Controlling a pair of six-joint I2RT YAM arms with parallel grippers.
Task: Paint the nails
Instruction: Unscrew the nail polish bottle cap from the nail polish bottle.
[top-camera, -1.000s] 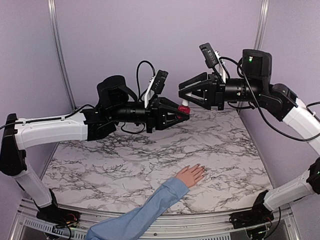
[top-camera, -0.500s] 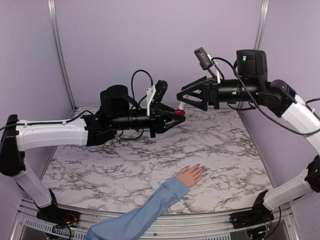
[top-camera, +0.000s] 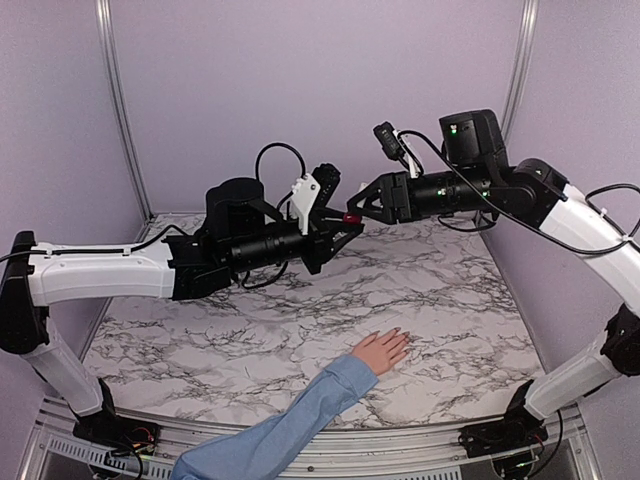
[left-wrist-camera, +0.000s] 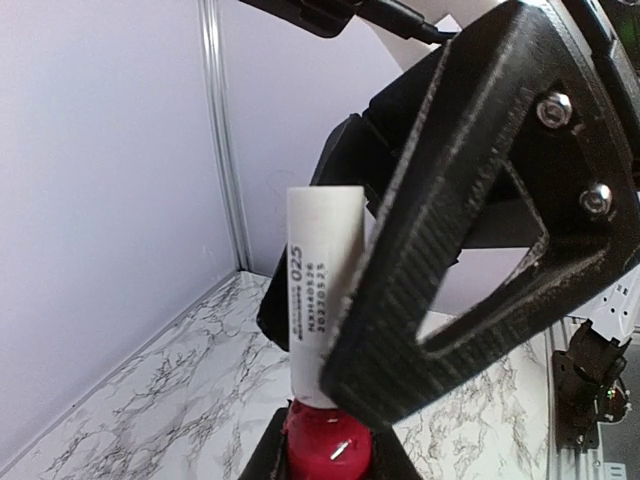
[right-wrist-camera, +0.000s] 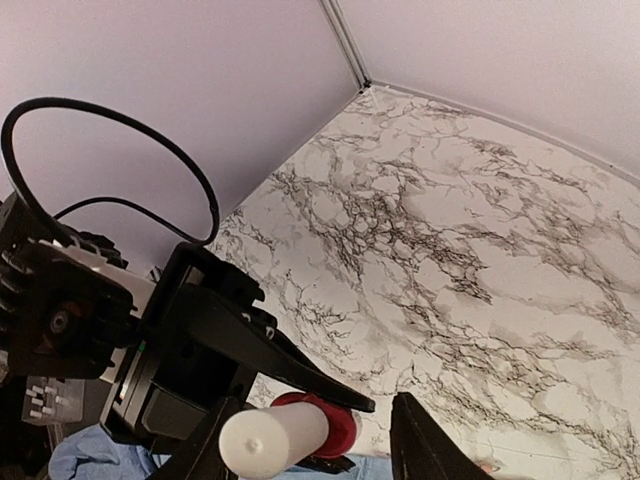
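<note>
Nails (top-camera: 401, 335) down on counter, bottle held aloft

The hand (top-camera: 380, 351) lies flat on the marble counter (top-camera: 250, 330), near its front edge. Above, the left tool (top-camera: 348, 224) is clamped on a red bottle (left-wrist-camera: 325, 447). The right tool (right-wrist-camera: 315, 440) stands part-open around the bottle's white cap (left-wrist-camera: 322, 285).

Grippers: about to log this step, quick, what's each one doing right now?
Left gripper: shut on the red polish bottle.
Right gripper: open, straddling the bottle's white cap, not clamped on it.
</note>
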